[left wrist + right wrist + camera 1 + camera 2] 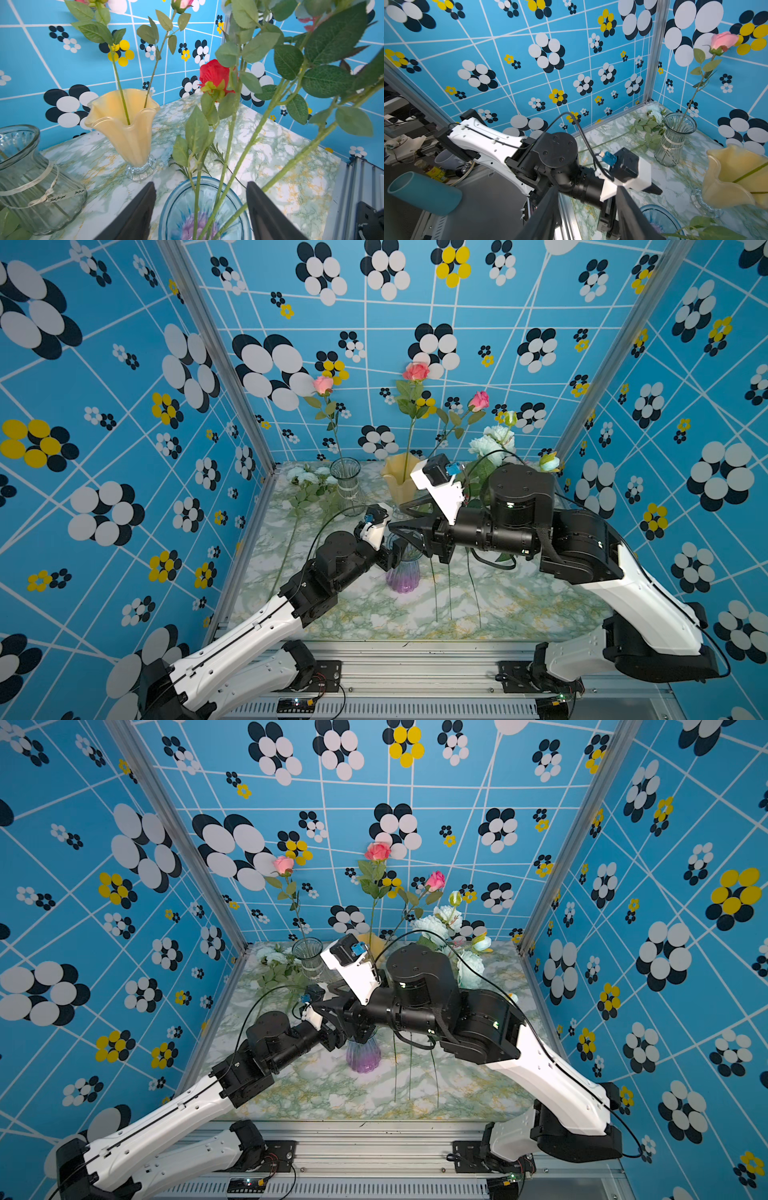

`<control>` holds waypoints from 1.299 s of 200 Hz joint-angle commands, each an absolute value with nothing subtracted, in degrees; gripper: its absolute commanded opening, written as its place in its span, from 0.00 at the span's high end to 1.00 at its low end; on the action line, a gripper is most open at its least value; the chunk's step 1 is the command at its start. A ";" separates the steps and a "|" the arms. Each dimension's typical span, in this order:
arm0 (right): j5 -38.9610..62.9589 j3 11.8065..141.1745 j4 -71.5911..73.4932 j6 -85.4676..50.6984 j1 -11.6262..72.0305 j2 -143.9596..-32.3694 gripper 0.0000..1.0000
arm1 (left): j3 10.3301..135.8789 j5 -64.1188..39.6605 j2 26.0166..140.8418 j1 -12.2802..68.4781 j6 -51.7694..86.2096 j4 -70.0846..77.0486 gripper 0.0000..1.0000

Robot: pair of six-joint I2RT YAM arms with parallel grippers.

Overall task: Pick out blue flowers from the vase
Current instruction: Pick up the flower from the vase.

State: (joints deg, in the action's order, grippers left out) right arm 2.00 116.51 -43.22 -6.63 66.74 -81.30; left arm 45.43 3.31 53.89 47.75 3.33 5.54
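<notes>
The left gripper (200, 185) has its two black fingers (141, 209) wide apart, flanking the mouth of a ribbed blue-and-purple glass vase (176, 218). Whether they touch the glass cannot be told. Green leafy stems (228, 143) and a red rose (214, 76) rise between them.

The right gripper (587, 188) hovers near that mouth, fingers apart and empty. Pale blue peony blooms (492, 441) show beyond the right arm. Another pale spray (305, 476) lies beside a clear glass vase (345, 485).

My right arm (511, 506) covering the blue flowers (494, 439) below their blooms, right of centre in both top views, purple vase (402, 578) mouth hidden under it, ribbon (41, 195) lettering too small to read
</notes>
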 commanded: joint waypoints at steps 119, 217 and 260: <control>-1.32 82.30 -39.73 -9.24 72.44 -58.17 0.64 | 50.26 15.73 57.59 55.72 -4.45 5.06 0.30; -18.84 45.89 -20.94 -13.98 74.62 -36.07 0.69 | 47.71 7.33 54.91 53.09 -0.01 10.00 0.30; -28.94 33.50 -14.22 -14.95 74.38 -26.55 0.69 | 50.47 3.05 57.66 53.18 -0.44 7.35 0.30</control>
State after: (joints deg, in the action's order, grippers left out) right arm -20.51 37.28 -20.75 -13.21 74.28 -30.44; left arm 48.73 7.03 55.96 53.30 -1.04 7.73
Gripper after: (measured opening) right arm 0.307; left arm 0.697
